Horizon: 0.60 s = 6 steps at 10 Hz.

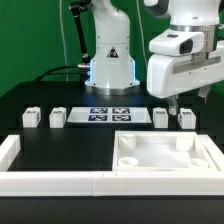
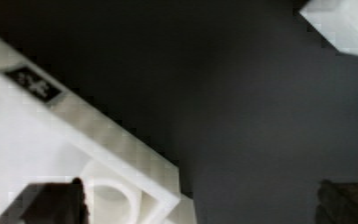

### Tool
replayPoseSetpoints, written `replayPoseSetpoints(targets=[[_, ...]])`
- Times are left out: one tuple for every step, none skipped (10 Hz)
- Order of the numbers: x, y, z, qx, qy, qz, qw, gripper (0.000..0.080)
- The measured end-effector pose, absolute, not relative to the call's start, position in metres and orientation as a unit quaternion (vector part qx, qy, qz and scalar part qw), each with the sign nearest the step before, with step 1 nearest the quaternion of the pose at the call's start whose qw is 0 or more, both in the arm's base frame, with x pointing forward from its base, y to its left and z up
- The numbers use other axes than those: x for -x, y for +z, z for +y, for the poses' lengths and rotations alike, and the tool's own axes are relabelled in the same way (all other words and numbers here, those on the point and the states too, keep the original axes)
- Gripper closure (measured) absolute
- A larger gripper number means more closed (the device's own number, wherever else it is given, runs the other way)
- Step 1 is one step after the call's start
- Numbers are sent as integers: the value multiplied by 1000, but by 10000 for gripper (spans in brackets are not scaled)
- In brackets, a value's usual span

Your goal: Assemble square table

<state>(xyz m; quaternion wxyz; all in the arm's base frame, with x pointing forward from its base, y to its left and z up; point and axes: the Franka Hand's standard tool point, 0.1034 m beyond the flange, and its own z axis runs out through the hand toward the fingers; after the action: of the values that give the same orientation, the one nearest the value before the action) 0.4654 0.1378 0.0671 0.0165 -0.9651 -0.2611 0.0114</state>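
The white square panel [image 1: 165, 152] with a raised rim and round corner sockets lies on the black table at the front, on the exterior view's right. Four short white legs stand in a row behind it: two on the left [image 1: 31, 117] [image 1: 58, 117] and two on the right [image 1: 161, 118] [image 1: 185, 118]. My gripper [image 1: 188, 100] hangs open and empty just above the two right legs and the panel's far edge. In the wrist view the gripper [image 2: 194, 205] has its dark fingers [image 2: 43, 205] wide apart. The panel [image 2: 34, 140] with one socket shows beside one finger.
The marker board [image 1: 108, 113] lies flat between the two leg pairs, in front of the robot base [image 1: 110, 65]. Low white border rails run along the front [image 1: 100, 182] and the left [image 1: 8, 150]. A white piece [image 2: 345, 25] shows partly in the wrist view.
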Motion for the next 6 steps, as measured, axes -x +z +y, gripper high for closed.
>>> replayPoseSetpoints(targets=[[-456,65,147,984,27,-173,13,150],[-451,64,155,989,31,-144,12,150],[-445,61,159,992,33,-119,14,150],[-446,61,158,990,36,-137,14,150],[-446,61,157,988,44,-146,12,150],[-445,61,158,988,44,-145,13,150]])
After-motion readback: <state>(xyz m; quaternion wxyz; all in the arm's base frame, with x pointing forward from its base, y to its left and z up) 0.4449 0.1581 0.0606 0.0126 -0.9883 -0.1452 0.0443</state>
